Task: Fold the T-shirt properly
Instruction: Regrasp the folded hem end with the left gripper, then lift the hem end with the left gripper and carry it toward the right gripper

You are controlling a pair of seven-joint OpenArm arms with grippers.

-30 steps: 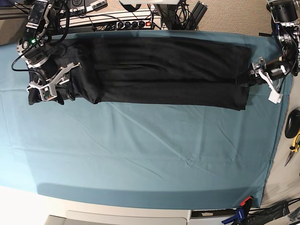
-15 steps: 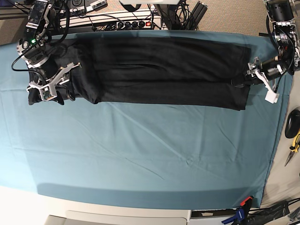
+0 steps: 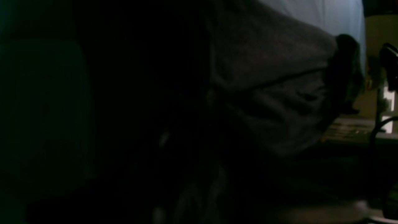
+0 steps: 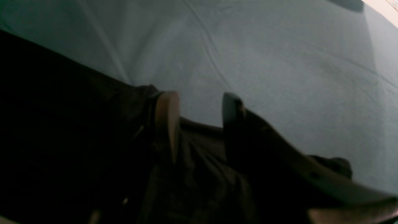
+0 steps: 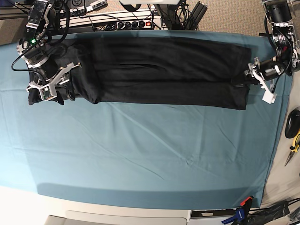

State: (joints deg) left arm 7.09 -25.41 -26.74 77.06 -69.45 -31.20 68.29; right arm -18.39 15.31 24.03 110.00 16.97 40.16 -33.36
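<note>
The dark T-shirt [image 5: 164, 70] lies in a long folded band across the far part of the teal cloth [image 5: 140, 150]; no print shows. My right gripper [image 5: 64, 93] is at its left end. In the right wrist view its fingers [image 4: 168, 124] stand apart, open, over bunched shirt fabric [image 4: 77, 140] at the cloth's [image 4: 279, 62] edge. My left gripper [image 5: 243, 80] is at the shirt's right edge. The left wrist view is very dark and filled with shirt fabric [image 3: 273, 93]; its fingers are hidden.
A power strip [image 5: 122, 23] and cables lie behind the table's far edge. Pliers [image 5: 293, 145] and a black object [image 5: 293, 123] lie off the cloth at the right. A clamp [image 5: 241, 212] sits at the front right corner.
My left gripper has shifted slightly inward at the shirt's right edge. The right arm and the shirt have not visibly moved.
</note>
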